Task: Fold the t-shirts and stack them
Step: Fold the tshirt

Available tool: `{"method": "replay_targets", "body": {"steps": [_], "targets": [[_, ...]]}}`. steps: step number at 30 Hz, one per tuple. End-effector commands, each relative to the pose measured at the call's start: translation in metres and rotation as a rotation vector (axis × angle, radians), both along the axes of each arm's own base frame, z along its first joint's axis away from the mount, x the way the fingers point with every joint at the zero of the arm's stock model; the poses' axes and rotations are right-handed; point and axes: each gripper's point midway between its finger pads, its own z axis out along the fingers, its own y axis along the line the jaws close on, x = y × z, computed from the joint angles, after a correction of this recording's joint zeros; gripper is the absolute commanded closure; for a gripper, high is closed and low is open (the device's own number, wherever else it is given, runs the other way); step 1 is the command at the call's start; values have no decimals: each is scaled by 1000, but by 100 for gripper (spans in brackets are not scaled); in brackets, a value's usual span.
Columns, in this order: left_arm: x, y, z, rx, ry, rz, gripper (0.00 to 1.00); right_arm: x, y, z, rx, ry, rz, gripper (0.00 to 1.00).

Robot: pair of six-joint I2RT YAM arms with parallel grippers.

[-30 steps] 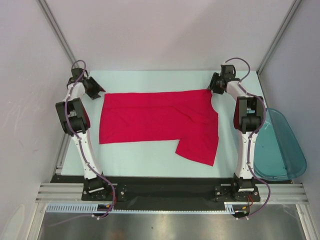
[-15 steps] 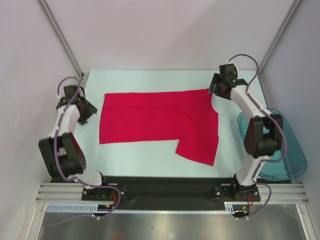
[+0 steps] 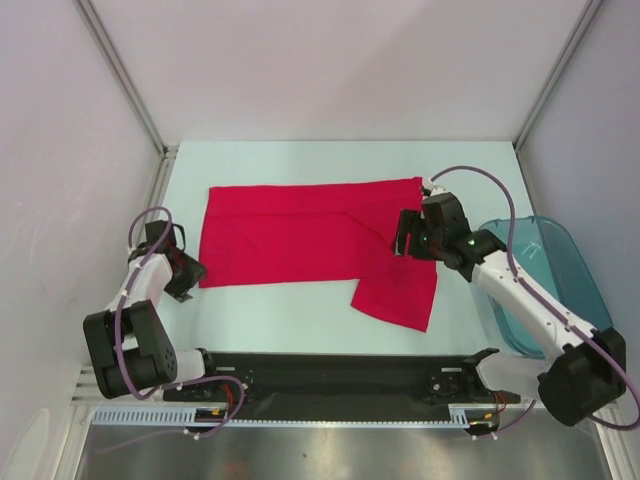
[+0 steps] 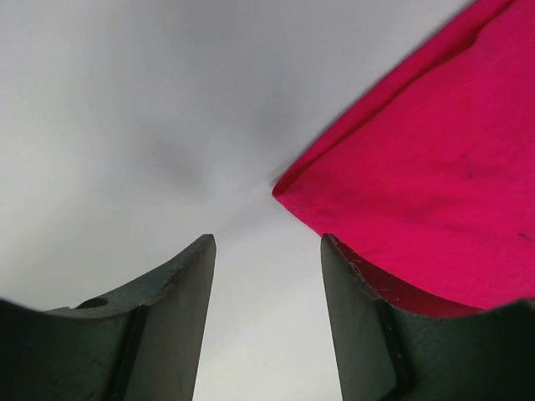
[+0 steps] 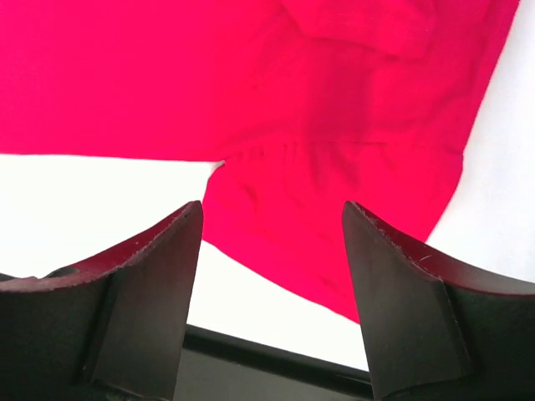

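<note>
Shirt (image 3: 300,235), red, lies folded in half lengthwise, bin (image 3: 560,290) off its right side. Left gripper (image 3: 185,275) just beside its near-left corner, right gripper (image 3: 405,235) over its right part, both open & empty. Soft, limp cloth: prob. pinch corners.

Plain bright red t-shirt (image 3: 300,235), translucent teal bin (image 3: 545,290), pale table (image 3: 290,320).

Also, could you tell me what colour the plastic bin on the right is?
The bin is translucent teal, clearest in the top external view.
</note>
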Motion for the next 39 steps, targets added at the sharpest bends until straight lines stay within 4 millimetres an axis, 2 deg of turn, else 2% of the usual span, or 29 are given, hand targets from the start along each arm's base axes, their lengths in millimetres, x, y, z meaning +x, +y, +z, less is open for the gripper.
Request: {"method": "replay_targets", "body": {"steps": [1,5,8,13,20,25,27,29,30,33,34,39], "targets": [[19,3,3,5,-64,36,41,-10,-2,15,9,-46,26,28],[29,5,2,0,-74,46,43,-22,-14,13,-22,-50,23,28],[33,3,-7,-26,-53,56,47,-28,-20,11,-17,-61,13,28],[42,0,-14,-67,-39,73,49,-28,-25,4,-7,-62,2,29],[40,3,-22,-64,-25,101,52,-27,-30,4,-13,-45,-12,28],[36,-7,-31,-114,-13,87,66,-32,-44,-4,10,22,-94,26],[31,-10,-34,-130,-5,85,70,-37,-55,-20,23,70,-162,25],[32,-13,-32,-150,-24,82,77,-42,-54,-34,63,119,-204,24],[31,-14,-31,-153,-26,81,80,-49,-57,-51,57,168,-234,24],[35,-13,-26,-159,-45,63,88,-58,-57,-70,84,230,-297,28],[34,-14,-25,-164,-38,61,92,-67,-59,-84,81,261,-312,30],[40,-14,-18,-176,-58,30,100,-77,-65,-115,74,315,-406,39]]}}
